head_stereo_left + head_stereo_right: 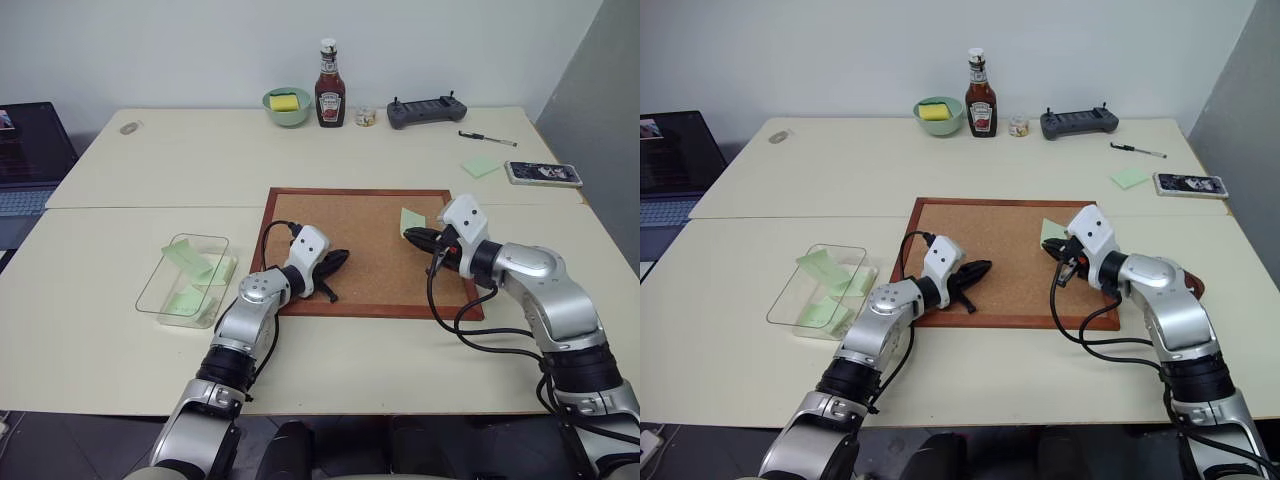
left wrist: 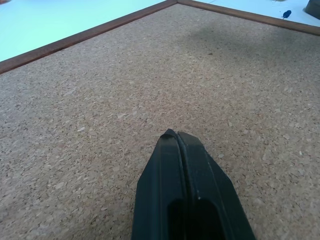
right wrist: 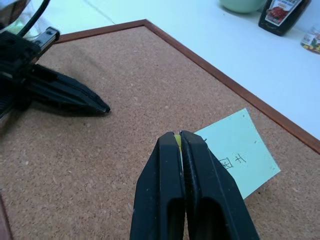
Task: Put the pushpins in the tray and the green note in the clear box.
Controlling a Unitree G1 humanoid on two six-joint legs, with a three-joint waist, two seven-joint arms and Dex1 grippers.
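Right wrist view: right pincer (image 3: 179,136) clenched, perhaps on a yellow pushpin (image 3: 177,140), over the green note (image 3: 239,152).

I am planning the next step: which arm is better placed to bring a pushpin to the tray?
Right: the right gripper is shut on a yellow pushpin, though the tray lies beside the left arm.

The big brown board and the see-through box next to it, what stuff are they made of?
The board looks like cork: speckled, grainy tan surface, matte, inside a reddish-brown frame that seems to be wood. The clear box looks like smooth, glossy plastic: you can see the pale green paper slips and the table right through its walls.
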